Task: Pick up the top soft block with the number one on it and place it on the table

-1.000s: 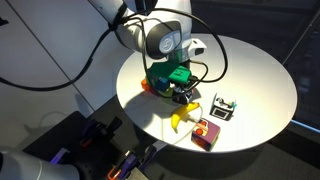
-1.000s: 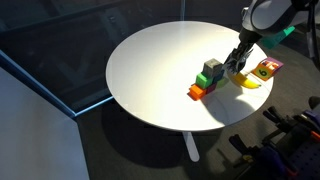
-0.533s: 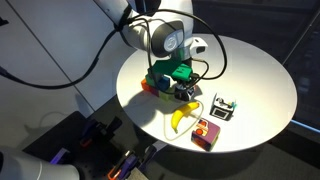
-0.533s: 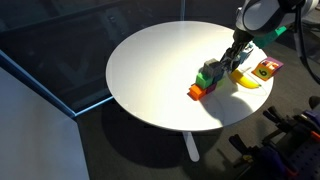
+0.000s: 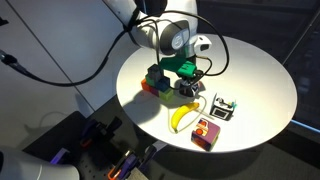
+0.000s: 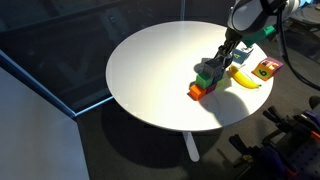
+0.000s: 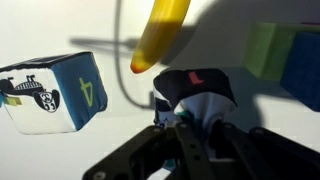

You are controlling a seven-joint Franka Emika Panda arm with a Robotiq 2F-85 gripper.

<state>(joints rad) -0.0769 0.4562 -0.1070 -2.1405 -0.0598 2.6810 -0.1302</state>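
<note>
The desk (image 5: 255,80) has a smooth, matt white top. The banana (image 7: 163,30) has smooth, faintly glossy skin. The top soft block (image 7: 200,92) looks matt and cloth-like. The hand (image 7: 195,118) is matt black and plastic-looking.

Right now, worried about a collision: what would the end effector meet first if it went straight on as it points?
Most likely the table top, below the soft block with the number one that the end effector is holding.
</note>
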